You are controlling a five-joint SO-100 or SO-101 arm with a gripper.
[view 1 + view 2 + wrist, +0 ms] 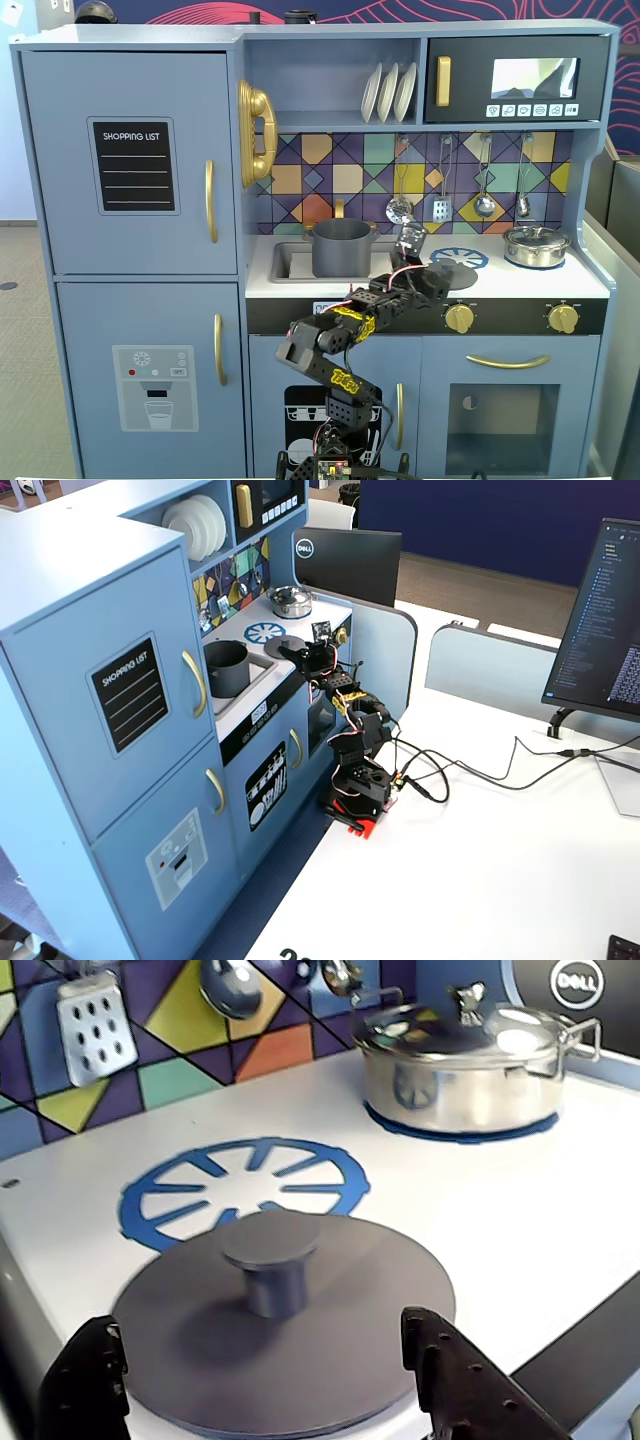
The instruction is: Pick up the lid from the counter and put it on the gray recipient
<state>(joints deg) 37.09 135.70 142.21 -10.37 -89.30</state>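
Observation:
The lid (340,1360), a flat dark-gray disc with a central knob (270,1265), lies on the white counter in front of the blue printed burner circle (245,1185). In the wrist view my gripper (258,1322) is open, its two black fingers (455,1375) standing wide on either side of the knob, low over the near half of the disc and touching nothing. A fixed view shows the gripper (432,272) at the lid (458,272). The gray recipient (342,248), a tall dark-gray pot, stands uncovered in the sink to the left, also seen as the pot (227,667).
A shiny steel pot with its own lid (465,1070) sits on the far right burner. Utensils (440,190) hang on the tiled back wall above the counter. The counter's front edge and the knobs (459,318) lie just under my arm.

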